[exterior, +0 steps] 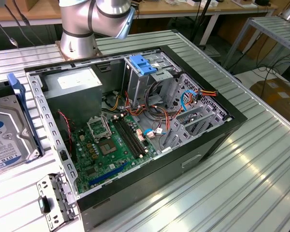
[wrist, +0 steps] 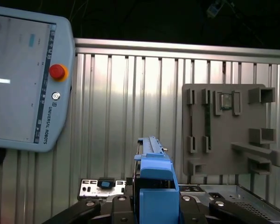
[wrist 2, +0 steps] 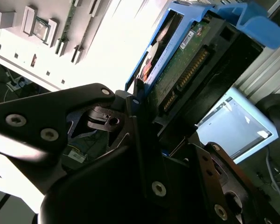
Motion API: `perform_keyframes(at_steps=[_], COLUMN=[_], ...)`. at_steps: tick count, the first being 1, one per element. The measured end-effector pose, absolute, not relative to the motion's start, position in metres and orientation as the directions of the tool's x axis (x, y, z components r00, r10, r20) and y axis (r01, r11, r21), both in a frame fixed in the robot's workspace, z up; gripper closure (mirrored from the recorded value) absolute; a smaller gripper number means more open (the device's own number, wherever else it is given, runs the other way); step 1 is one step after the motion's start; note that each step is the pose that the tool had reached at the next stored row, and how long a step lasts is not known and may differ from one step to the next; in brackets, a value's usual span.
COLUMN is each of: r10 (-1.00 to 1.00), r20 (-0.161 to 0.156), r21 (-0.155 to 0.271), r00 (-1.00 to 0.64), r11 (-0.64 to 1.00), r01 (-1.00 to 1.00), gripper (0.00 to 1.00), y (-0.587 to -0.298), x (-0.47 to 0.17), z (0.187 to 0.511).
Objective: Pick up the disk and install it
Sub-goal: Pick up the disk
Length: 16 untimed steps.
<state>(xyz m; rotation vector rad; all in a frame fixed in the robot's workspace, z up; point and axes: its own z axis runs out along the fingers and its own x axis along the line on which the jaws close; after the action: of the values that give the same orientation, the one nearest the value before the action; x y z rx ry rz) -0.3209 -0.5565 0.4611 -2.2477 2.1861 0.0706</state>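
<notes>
In both wrist views my gripper (wrist 2: 147, 119) is shut on the disk (wrist 2: 186, 65), and its black fingers (wrist 2: 84, 116) clamp the disk's sides. The second wrist view shows the disk's green circuit board and connector inside the bright blue carrier (wrist 2: 252, 23). In the first wrist view the carrier (wrist: 156, 186) stands edge-on between the fingers, above the ribbed metal table (wrist: 130, 102). In the exterior view the disk (exterior: 7, 133), silver with a blue-and-white label, sits at the exterior view's left edge, beside the open computer case (exterior: 217, 130). Its blue carrier (exterior: 19, 99) faces the case.
Inside the case are the green motherboard (exterior: 106, 145), a grey power supply box (exterior: 75, 84) and a drive cage with a light-blue latch (exterior: 142, 64). A metal bracket (exterior: 55, 203) lies near the case's corner. A teach pendant (wrist: 23, 79) and a grey fixture plate (wrist: 224, 130) lie on the table.
</notes>
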Motion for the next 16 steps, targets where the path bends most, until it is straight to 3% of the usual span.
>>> perform_keyframes(at_steps=[16], r10=[-0.999], r20=[-0.036], r21=[0.028], r00=[0.027], r11=[-0.028], r01=[-0.999], gripper=[0.64], y=[-0.5645], x=[-0.3148], z=[0.4609])
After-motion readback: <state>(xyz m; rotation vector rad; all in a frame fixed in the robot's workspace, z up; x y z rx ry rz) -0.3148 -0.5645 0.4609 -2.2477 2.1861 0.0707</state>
